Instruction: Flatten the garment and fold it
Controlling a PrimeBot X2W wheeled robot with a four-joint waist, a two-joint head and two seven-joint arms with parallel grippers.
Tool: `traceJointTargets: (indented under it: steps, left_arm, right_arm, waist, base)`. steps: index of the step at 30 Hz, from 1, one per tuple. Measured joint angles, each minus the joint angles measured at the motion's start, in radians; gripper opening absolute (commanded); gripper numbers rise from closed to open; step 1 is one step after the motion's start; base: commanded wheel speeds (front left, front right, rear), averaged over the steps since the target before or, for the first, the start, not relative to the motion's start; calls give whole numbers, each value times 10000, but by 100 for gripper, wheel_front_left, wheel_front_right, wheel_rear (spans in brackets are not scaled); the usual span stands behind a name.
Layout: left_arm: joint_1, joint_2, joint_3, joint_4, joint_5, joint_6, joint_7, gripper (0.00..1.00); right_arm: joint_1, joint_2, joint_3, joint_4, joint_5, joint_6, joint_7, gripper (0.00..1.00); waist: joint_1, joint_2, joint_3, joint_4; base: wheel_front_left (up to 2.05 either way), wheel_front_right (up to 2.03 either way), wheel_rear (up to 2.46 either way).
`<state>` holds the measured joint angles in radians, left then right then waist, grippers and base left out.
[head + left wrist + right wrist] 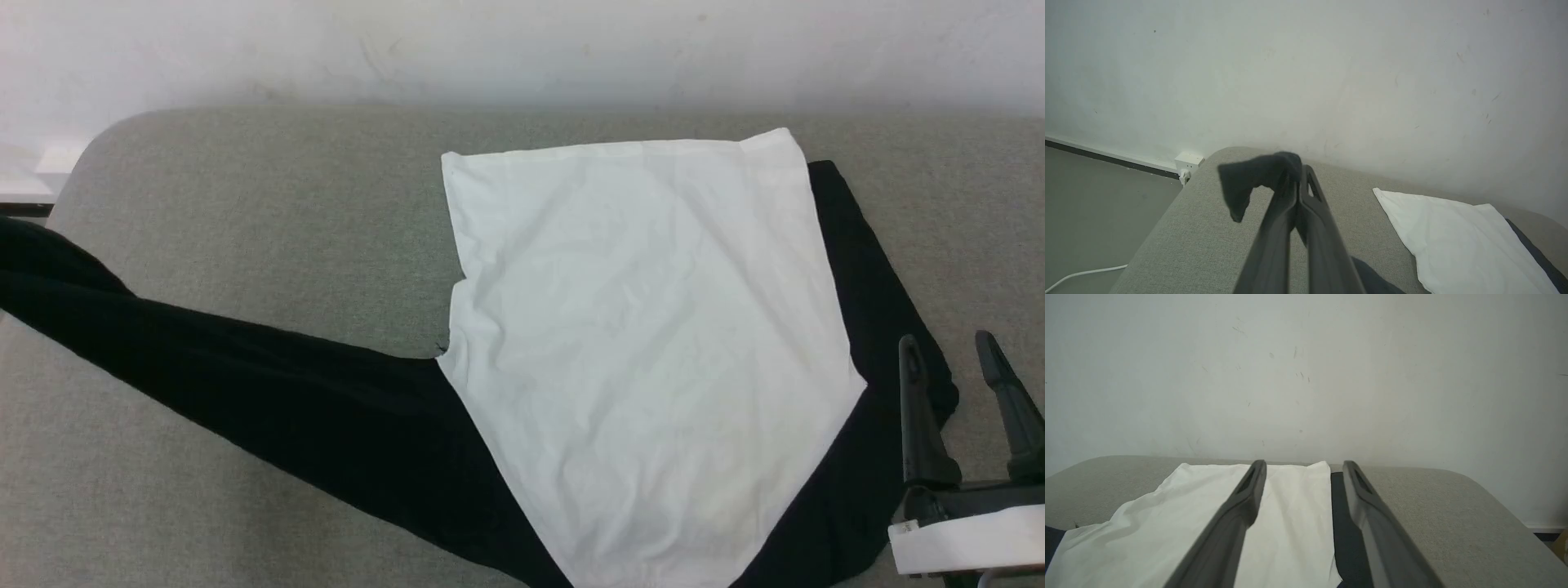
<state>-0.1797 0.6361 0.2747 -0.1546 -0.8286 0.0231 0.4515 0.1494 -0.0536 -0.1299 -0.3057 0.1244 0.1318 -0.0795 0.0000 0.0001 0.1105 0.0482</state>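
Looking down, I see the raglan shirt (653, 343) on the grey tabletop (286, 204), its white body lying flat right of centre. My left end effector (1295, 169) is pinched tight on the cuff of the outstretched sleeve (245, 376), which runs off to my left. My right end effector (945, 341) hangs spread wide and empty, just beside the other sleeve (857, 245) lying along the body's edge.

**Bare indoor test room, sparse rather than domestic.** A grey fabric-covered table (245, 204) with rounded corners stands against a plain white wall (522, 49), which is scuffed and marked just above the table's far edge. Beside the table's left end, a white socket box (1188, 163) sits at the wall's foot by a dark skirting strip (1106, 158). Below the table's edge, a white cable (1081, 274) trails over a smooth grey floor (1094, 204).
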Motion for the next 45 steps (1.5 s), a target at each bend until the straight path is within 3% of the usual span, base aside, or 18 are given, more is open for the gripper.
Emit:
traceJointTargets:
  steps: [5, 11, 17, 25, 30, 37, 45]
  left_arm:
    - [98, 4, 10, -366, -73, -23, -107, 0]
    - [-12, -194, -713, -1469, 132, -46, -305, 0]
    - [-881, -1062, -2086, -2740, 681, 263, -556, 0]
    - [-2018, -2660, -5185, -2986, 1946, 453, -543, 0]
    - [-3019, -3728, -7386, -1814, 3047, 73, -560, 0]
    - [-3881, -5524, -9576, 1091, 3956, -418, -1766, 0]
    - [-4166, -5787, -11772, 4088, 4251, -433, -3126, 0]
  right_arm:
    - [17, 2, -157, -17, 73, 0, 0, 100]
    - [16, 2, -593, -203, 29, 0, 88, 100]
    - [15, 4, -794, -364, 29, 0, 173, 100]
    - [-7, 4, -1070, -439, 25, 0, 180, 100]
    - [-48, 4, -1352, -621, -92, 0, 226, 100]
    - [-259, 6, -1586, -740, -94, 0, 259, 100]
    - [-284, 6, -1494, -640, -90, 0, 255, 100]
  waist:
    - [0, 0, -66, -60]
    - [1, 0, 28, -143]
    - [1, 0, 191, -207]
    - [1, 0, 263, -206]
    - [1, 0, 292, -181]
    - [1, 0, 380, -433]
    - [1, 0, 542, -1062]
  base:
    - [0, 0, 0]
    - [0, 0, 0]
    - [0, 0, 0]
    - [0, 0, 0]
    - [0, 0, 0]
    - [0, 0, 0]
    - [0, 0, 0]
